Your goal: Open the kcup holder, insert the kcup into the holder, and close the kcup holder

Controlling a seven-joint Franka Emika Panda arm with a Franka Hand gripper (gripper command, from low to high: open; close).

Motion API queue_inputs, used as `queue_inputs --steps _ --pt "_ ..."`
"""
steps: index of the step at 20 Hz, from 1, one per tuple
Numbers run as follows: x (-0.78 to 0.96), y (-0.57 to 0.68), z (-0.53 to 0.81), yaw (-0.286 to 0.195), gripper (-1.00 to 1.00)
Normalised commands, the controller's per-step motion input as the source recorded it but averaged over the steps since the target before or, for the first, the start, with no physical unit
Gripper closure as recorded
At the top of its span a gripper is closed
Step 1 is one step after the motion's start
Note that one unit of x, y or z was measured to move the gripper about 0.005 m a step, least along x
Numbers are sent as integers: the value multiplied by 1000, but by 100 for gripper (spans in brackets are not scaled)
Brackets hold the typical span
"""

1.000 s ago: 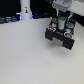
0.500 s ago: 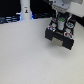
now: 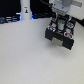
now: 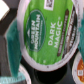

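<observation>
Foil filled the wrist view: the kcup (image 4: 46, 31) sat right under the camera, its green lid printed with white lettering, close enough that the rim ran out of frame. In the exterior view you had the arm down over the kcup holder (image 3: 60, 36) — the black boxy case on the white desk (image 3: 25, 57), toward the exterior view's right — and a small green-topped pod showed at the case's upper side, directly beneath the tool (image 3: 60, 23). Teal shapes flanked the pod in the wrist view, probably the tool's fingers (image 4: 11, 42), with one just beside the pod's wall; whether they were pressing on it or merely standing either side you could not tell, and I cannot tell either. Whether the pod was already seated in a slot or only hanging just above one was also unclear. A second, orange-lidded pod (image 4: 77, 64) sat next to it. A tall white bottle-like thing (image 3: 25, 10) stood well apart, toward the exterior view's left. As for handling, I'd judge the pod very light, with a thin plastic wall that gives under a hard squeeze and a foil lid that punctures easily — so the stiff rim or the wall just under it was the place to take hold, gently.
</observation>
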Motion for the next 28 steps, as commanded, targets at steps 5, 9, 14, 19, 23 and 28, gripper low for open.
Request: queue_inputs --steps 5,9,14,19,23,28 --pt "71 92 -2 42 -100" --pt "125 26 313 64 -100" --pt "132 -12 333 81 -100" --pt "245 -150 456 115 -100" --pt "369 -328 467 117 -100" --pt "462 -408 329 77 -100"
